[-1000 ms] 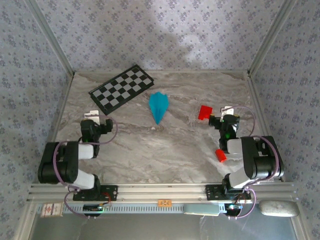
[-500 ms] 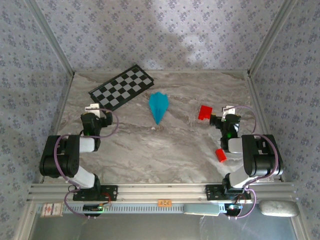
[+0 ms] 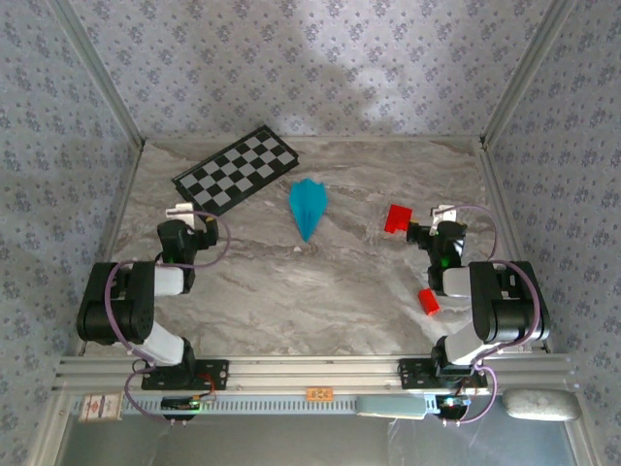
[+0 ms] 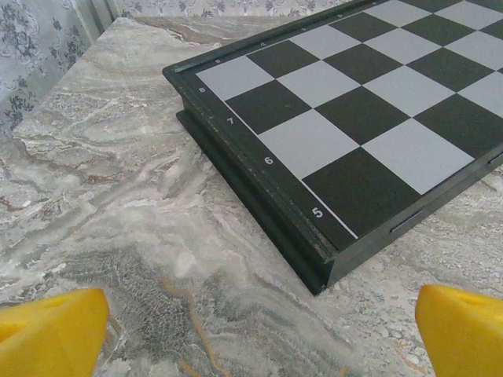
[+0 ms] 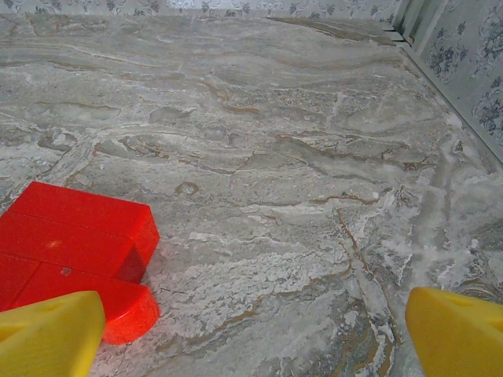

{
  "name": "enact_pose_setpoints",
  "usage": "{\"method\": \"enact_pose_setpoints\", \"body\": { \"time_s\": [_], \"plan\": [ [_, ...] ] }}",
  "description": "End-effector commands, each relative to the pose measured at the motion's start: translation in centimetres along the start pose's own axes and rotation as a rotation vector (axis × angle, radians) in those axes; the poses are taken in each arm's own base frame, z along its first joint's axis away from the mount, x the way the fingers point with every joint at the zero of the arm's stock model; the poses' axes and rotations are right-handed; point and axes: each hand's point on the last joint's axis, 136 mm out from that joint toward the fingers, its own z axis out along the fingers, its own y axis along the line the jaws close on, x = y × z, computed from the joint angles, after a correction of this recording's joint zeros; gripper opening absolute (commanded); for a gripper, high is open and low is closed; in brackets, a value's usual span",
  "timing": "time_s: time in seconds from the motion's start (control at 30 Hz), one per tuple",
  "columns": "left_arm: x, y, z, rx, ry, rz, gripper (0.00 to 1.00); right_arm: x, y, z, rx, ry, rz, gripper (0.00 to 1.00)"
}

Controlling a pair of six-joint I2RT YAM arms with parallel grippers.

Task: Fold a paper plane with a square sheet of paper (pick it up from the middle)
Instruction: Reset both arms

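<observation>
Overhead camera faces down on the table; both wrist cameras skim it closely.

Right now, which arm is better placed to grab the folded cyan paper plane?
Left, narrowly: a red block sits directly between the right gripper and the cyan paper plane; the left gripper need only skirt the black-and-white checkered board. Both stand open.

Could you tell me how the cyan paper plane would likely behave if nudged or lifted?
The paper plane looks like thin folded paper, so probably very light and apt to skid across the smooth table. Its folds likely stiffen it, though squeezing may crush them.
</observation>
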Motion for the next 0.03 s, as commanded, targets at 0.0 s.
{"method": "enact_pose_setpoints", "body": {
  "time_s": [0.0],
  "plan": [
    [-0.65,0.21,0.32,-0.010,-0.015,-0.007,1.00,-0.63,-0.07,0.28,-0.001,-0.009,0.013,1.00]
  ]
}}
